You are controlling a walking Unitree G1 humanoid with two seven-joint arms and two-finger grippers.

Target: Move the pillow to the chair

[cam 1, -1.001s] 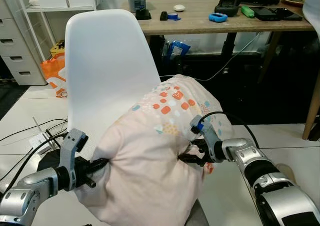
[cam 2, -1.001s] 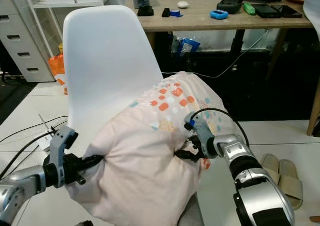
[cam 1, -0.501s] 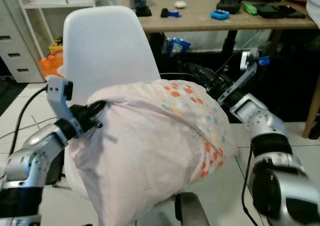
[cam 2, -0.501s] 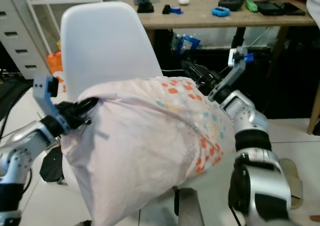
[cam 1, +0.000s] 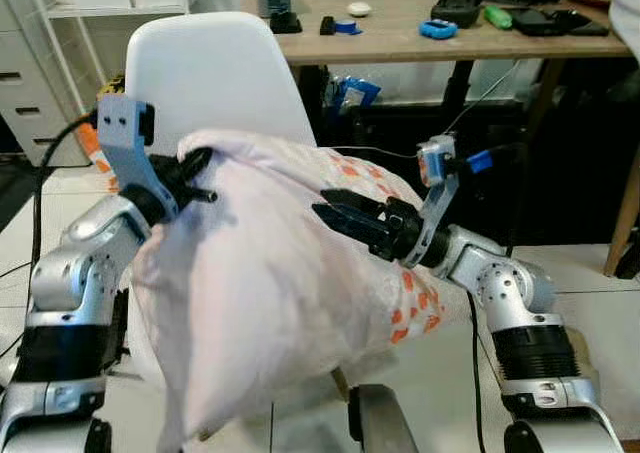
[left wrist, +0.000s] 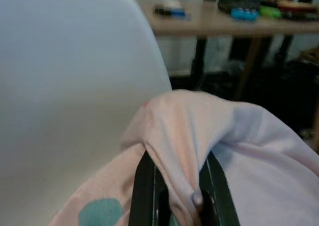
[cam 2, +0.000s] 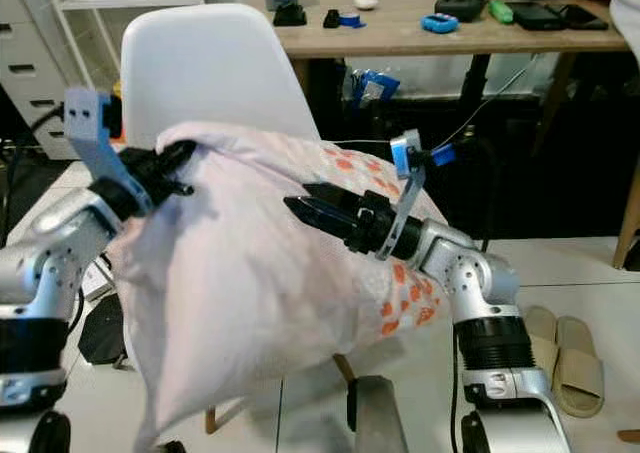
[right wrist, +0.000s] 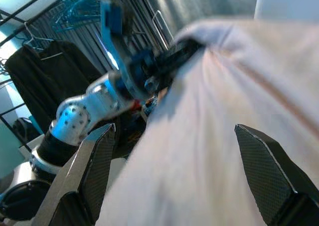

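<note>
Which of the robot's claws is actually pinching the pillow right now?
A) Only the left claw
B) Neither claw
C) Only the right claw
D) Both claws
A. The left claw is clamped on a bunched corner of the pillow in front of the white chair, while the right claw is spread open over the fabric, gripping nothing.

Pillow (cam 1: 260, 303): pale pink, orange and teal spots at its right end; bulky, creased, sagging low at near left, over the seat. Chair (cam 1: 215, 73): white moulded shell, backrest upright behind pillow.
</note>
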